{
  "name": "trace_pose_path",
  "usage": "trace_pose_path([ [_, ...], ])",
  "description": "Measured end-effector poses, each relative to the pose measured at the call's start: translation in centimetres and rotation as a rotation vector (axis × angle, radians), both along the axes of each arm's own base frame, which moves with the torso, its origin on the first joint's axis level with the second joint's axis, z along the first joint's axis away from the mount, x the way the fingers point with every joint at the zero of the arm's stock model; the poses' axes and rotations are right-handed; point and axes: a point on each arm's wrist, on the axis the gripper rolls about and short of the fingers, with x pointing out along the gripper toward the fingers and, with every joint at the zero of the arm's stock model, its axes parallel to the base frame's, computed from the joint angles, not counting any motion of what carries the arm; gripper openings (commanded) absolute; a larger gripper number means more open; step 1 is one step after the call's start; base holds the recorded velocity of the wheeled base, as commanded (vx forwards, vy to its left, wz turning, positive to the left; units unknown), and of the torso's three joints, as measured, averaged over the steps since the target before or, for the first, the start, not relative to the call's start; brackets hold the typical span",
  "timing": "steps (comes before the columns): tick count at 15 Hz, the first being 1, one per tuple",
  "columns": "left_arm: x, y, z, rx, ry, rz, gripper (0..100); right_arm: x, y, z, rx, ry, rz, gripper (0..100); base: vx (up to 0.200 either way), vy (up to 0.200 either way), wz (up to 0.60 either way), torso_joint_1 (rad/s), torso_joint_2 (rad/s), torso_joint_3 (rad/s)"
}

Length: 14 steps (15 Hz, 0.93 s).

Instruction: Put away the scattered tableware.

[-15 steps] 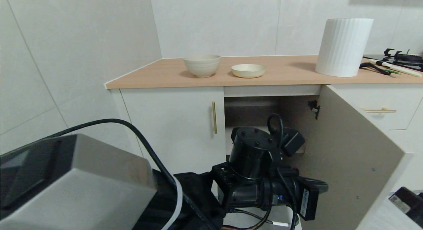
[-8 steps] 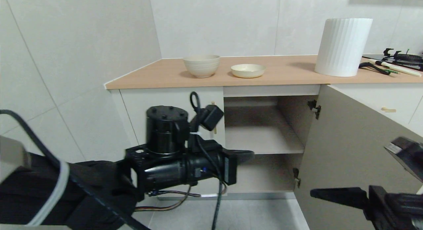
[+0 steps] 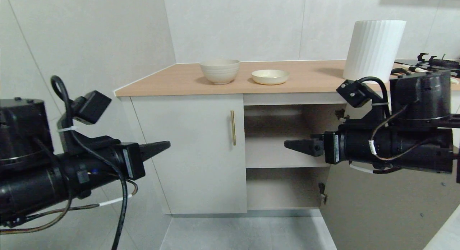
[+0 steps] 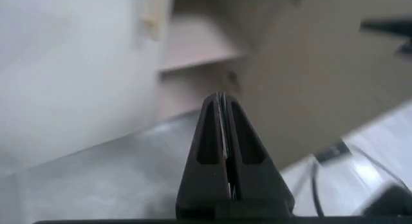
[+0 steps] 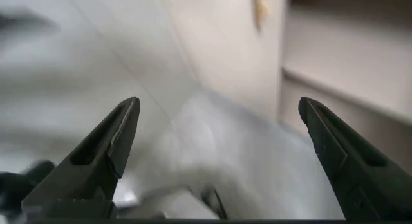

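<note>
We have put nothing away yet: bowl and dish sit on the counter, and the cupboard is open. The left gripper is closed on nothing; the right gripper gapes wide, empty.

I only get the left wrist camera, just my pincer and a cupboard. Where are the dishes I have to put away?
Observer: On the wooden counter above the cupboard: a ribbed bowl, with a shallow dish beside it, not touching.
Operator: Is my other pincer holding something?
Observer: No, the right pincer is open and empty.
Operator: Anything else up there?
Observer: A tall white ribbed container, further toward the robot's right.
</note>
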Motion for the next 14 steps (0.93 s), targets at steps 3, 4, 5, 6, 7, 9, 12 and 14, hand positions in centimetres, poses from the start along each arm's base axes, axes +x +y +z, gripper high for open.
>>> trace_pose_path([
  [3,-0.5,1.0,1.1,-0.018,-0.041,0.041,100,0.9,0.1,0.0,-0.035,0.008,-0.066,100,0.0,0.0,0.0,0.0,0.0,0.0],
  [4,-0.4,1.2,1.3,-0.021,-0.052,0.051,100,0.9,0.0,0.1,-0.043,0.003,-0.093,100,0.0,0.0,0.0,0.0,0.0,0.0],
  [5,-0.4,1.4,1.6,-0.024,-0.063,0.065,100,0.8,-0.1,0.2,-0.051,0.005,-0.109,100,0.0,0.0,0.0,0.0,0.0,0.0],
  [6,-0.3,1.7,1.8,-0.026,-0.072,0.076,100,0.5,-0.3,0.2,-0.059,0.013,-0.114,100,0.0,0.0,0.0,0.0,0.0,0.0],
  [7,-0.3,2.0,2.0,-0.028,-0.081,0.092,100,0.2,-0.5,0.3,-0.066,0.024,-0.114,100,0.0,0.0,0.0,0.0,0.0,0.0],
  [9,-0.3,2.5,2.5,-0.032,-0.1,0.116,100,-0.3,-0.8,1.0,-0.058,0.011,-0.115,100,0.0,0.0,0.0,0.0,0.0,0.0],
  [12,-0.2,3.0,2.9,-0.033,-0.112,0.14,100,-0.8,-1.1,1.5,-0.047,-0.004,-0.117,100,0.0,0.0,0.0,0.0,0.0,0.0],
  [14,-0.1,3.5,3.0,-0.028,-0.106,0.165,100,-0.9,-1.2,1.7,-0.045,-0.007,-0.116,100,0.2,0.0,0.0,-0.005,0.0,0.002],
])
